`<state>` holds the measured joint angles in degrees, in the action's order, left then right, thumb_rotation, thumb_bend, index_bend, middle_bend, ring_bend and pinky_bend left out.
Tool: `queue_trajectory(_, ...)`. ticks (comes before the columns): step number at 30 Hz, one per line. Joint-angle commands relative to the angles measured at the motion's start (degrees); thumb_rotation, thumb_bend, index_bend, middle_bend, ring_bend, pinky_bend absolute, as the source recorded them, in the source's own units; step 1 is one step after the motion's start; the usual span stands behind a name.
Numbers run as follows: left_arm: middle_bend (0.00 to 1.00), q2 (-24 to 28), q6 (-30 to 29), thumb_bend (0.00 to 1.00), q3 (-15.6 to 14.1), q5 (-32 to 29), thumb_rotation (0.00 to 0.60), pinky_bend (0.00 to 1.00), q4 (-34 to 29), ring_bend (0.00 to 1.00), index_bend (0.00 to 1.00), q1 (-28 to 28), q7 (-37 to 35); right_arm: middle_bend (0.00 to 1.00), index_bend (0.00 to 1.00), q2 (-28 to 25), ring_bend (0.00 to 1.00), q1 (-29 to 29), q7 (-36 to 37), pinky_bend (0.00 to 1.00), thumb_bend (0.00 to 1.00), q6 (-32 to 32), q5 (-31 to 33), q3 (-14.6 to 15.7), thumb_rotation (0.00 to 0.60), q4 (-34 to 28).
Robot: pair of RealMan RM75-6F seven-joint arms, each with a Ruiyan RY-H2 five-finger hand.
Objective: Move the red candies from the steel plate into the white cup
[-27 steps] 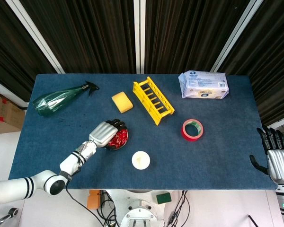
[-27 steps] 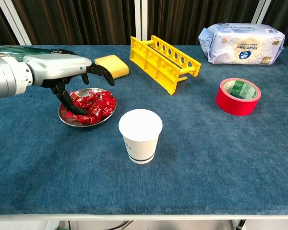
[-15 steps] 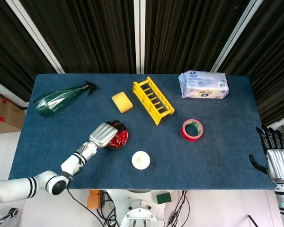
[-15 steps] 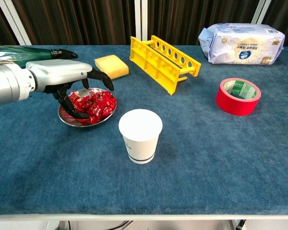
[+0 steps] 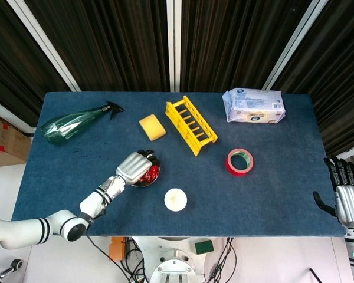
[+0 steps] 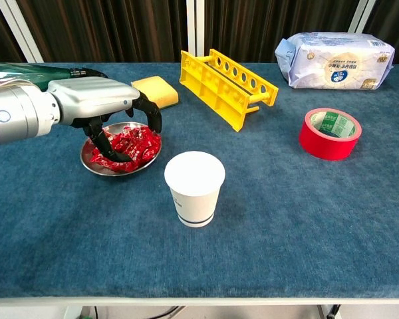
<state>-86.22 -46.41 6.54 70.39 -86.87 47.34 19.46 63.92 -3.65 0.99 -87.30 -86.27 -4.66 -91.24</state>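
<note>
Shiny steel plate (image 6: 92, 163), glossy candy wrappers (image 6: 134, 145)

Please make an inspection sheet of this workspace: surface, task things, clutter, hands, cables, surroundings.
Surface: blue cloth table.
Task things: red candies heaped in steel plate; white cup upright near it, looks empty.
Clutter: green bottle lying down, sponge, yellow rack, red tape, wipes pack.
Hands: left hand over the plate, fingers curled into the candies, grasp unclear; right hand off the table edge, holding nothing.
Cables: some under the table front.
Surroundings: dark curtains, carton.
</note>
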Motion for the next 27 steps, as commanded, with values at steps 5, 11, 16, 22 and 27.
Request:
queue_trajectory(5, 0.29, -0.4, 1.9, 0.21, 0.0, -1.0, 0.600, 0.26, 0.2, 0.14, 0.30, 1.5, -0.2, 0.00, 0.00, -0.1, 0.00, 0.1, 0.2, 0.00, 0.30, 0.0, 0.2, -0.1, 0.600, -0.1)
queue_trajectory(11, 0.29, -0.5, 2.9, 0.21, -0.5, -3.6, 0.600, 0.26, 1.1, 0.14, 0.33, 2.5, 2.4, 0.00, 0.00, -0.1, 0.00, 0.0, 0.2, 0.00, 0.30, 0.1, 0.3, -0.1, 0.600, -0.1)
queue_trajectory(16, 0.30, -0.8, 3.1, 0.21, -0.7, -5.2, 0.600, 0.26, 1.2, 0.14, 0.35, 3.1, 3.6, 0.00, 0.00, 0.1, 0.00, 0.0, 0.4, 0.00, 0.30, 0.1, 0.5, -0.4, 0.600, 0.1)
queue_trajectory(22, 0.34, -1.3, 2.7, 0.21, -1.3, -6.6, 0.600, 0.28, 2.2, 0.14, 0.37, 3.7, 5.3, 0.00, 0.00, 0.2, 0.00, 0.0, 0.2, 0.00, 0.30, 0.2, 0.7, -0.5, 0.600, 0.1)
queue_trajectory(27, 0.39, -1.6, 2.3, 0.23, -1.4, -7.0, 0.600, 0.31, 2.4, 0.16, 0.41, 3.8, 5.5, 0.00, 0.00, 0.2, 0.00, -0.2, 0.0, 0.00, 0.30, 0.7, 1.0, -0.4, 0.600, 0.0)
